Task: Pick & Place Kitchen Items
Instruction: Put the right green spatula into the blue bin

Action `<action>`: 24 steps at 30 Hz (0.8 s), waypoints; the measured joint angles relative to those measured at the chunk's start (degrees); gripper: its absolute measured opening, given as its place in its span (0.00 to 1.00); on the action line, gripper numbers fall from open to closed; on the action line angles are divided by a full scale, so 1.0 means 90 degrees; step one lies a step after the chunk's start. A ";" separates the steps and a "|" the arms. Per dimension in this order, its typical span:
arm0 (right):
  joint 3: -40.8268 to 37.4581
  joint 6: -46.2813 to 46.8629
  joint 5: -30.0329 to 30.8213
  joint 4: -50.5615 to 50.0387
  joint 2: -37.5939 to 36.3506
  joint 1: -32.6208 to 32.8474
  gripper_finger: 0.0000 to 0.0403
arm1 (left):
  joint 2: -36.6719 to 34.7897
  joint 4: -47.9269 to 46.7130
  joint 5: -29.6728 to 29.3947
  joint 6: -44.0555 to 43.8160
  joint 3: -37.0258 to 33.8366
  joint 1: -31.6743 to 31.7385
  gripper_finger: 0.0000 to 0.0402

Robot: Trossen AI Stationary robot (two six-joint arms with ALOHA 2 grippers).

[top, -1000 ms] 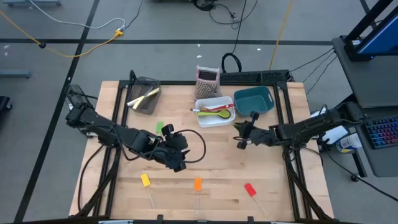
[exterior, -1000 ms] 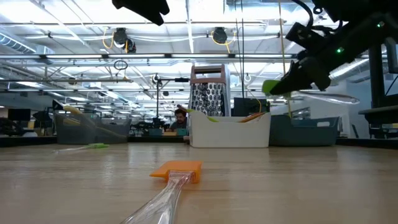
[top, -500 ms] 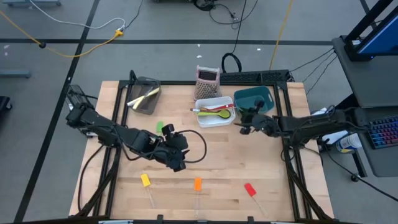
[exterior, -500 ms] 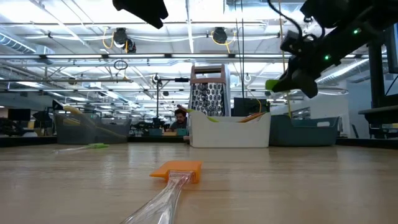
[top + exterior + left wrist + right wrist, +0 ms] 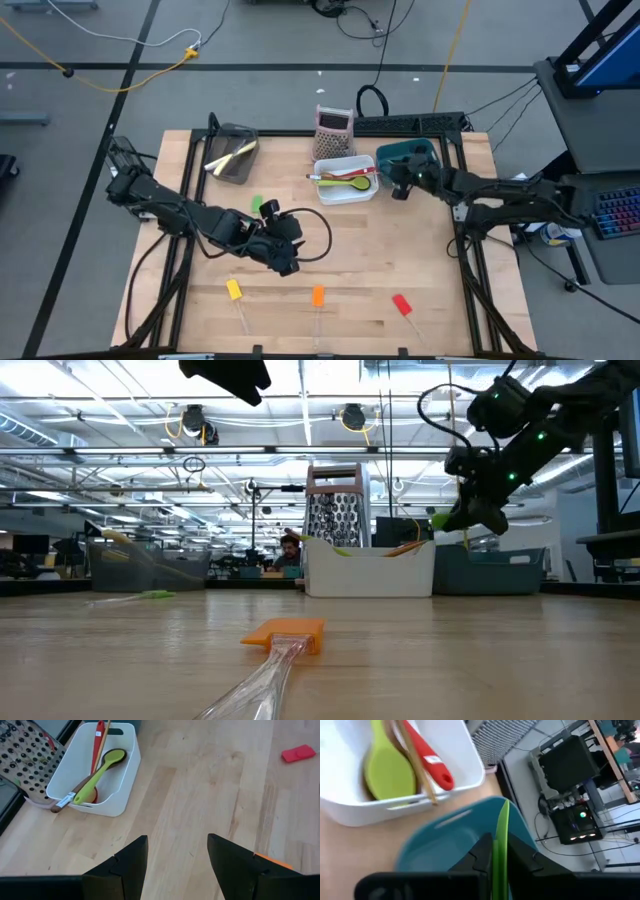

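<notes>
Nearest the front edge of the wooden surface (image 5: 350, 250) lie three clear-handled spatulas in a row: a yellow spatula (image 5: 234, 290), an orange spatula (image 5: 318, 296) in the middle, and a red spatula (image 5: 401, 304), each well apart from the others. In the low view the orange one lies flat, its handle running toward the camera.

Farther in, the left gripper (image 5: 285, 262) hangs above the surface left of centre, and its fingers (image 5: 131, 862) stand wide apart with nothing between them. Just behind that arm a green utensil (image 5: 257, 204) lies on the wood.

Beyond, the white bin (image 5: 345, 190) holds a green spoon (image 5: 102, 764), a red spoon (image 5: 98, 737) and a wooden spoon (image 5: 80, 785), lying lengthwise together. Just right of it sits the teal bin (image 5: 425, 152). The right gripper (image 5: 401, 181) hovers over the teal bin's near left part, its fingers (image 5: 482, 851) pinched on a clear-handled green spatula that lies roughly level between them; its green tip (image 5: 441, 518) shows beside the gripper in the low view.

At the back stand the grater (image 5: 334, 125), just behind the white bin, and at the left the mesh bin (image 5: 240, 132), holding cream-handled knives (image 5: 229, 157).
</notes>
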 joint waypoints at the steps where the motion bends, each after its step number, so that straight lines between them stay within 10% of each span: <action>1: 0.0000 -0.0053 -0.0177 0.0023 0.0044 -0.0147 0.06 | 0.0000 0.0001 0.0000 0.0003 0.0000 0.0000 0.53; 24: 0.0000 -0.0842 -0.1670 0.1582 0.2066 -0.1443 0.07 | -0.0002 -0.0002 0.0000 0.0022 0.0000 0.0000 0.53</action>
